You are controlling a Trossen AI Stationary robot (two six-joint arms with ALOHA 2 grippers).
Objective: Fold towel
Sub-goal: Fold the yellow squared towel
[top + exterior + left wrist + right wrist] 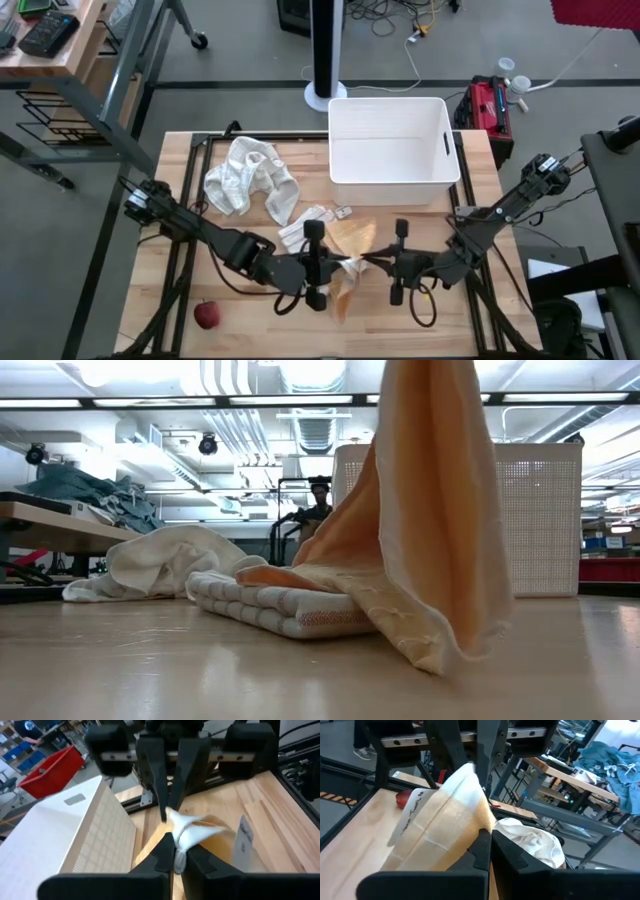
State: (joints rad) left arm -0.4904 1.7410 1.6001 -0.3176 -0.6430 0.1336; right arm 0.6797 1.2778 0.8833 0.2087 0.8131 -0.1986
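A peach towel (350,245) with a white hem is held up over the table's near middle, between my two grippers. My left gripper (338,266) comes from the left and is shut on it. My right gripper (370,262) comes from the right and is shut on it too, close beside the left one. In the low view the peach towel (420,510) hangs down from above. Its lower end lies on the table and partly over a folded white towel (280,608). My left gripper pinches a bunched piece of the towel's white hem (181,836) between its two fingers, coming nearly level from the table's left. The towel hangs below the hold, its lower end (440,645) resting on the table. My right gripper pinches the towel's upper edge (479,822) between its two fingers, coming nearly level from the table's right. A short span of cloth runs from it across to the left gripper. The rest hangs slack below.
A white bin (392,140) stands at the far middle. A crumpled white towel (250,178) lies far left, and the folded white towel (303,226) lies just beyond the grippers. A red apple (207,315) sits near the front left.
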